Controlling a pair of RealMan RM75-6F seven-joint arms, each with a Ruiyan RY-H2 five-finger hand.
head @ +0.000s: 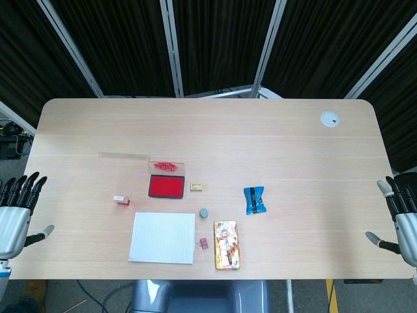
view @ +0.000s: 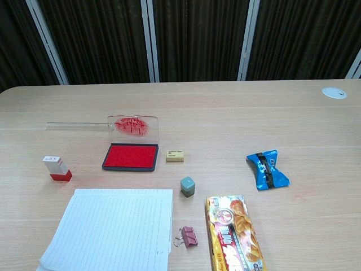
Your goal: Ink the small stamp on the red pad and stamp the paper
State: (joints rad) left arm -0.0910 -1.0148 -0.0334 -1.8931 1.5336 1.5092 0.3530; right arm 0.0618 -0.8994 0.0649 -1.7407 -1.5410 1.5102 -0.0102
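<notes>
1. At the near left corner of the table [head: 273, 130], the left hand [head: 16, 212] hangs just off the edge, fingers spread and straight, thumb out to the side, holding nothing.
2. At the near right corner the right hand [head: 404, 218] sits just past the table's edge, fingers apart and extended, likewise empty. Neither hand shows in the chest view.
3. Nearest on the tabletop lies the lined paper [view: 113, 228], flat, a little left of centre, with its near corner running out of the chest view.
4. Just right of the paper's near right corner lies a pink binder clip [view: 189, 236], and right of that a yellow snack packet [view: 234, 231] lies lengthwise, pointing away from the robot.
5. A small grey-green block [view: 188, 186] stands upright just beyond the paper's far right corner, between paper and snack packet.
6. The small stamp [view: 56, 168], white on top with a red base, stands to the left, beyond the paper's far left corner and well apart from both hands.
7. The red pad [view: 130, 156] lies open just beyond the paper, right of the stamp; its clear lid [view: 134, 127] stands up behind it, smeared with red ink.
8. A small beige eraser [view: 175, 156] lies just right of the pad.
9. Further right lies a blue wrapped sweet [view: 267, 169], apart from everything else.
10. A clear ruler [view: 76, 125] lies left of the lid.
11. A white round disc [view: 334, 92] sits at the far right corner.
</notes>
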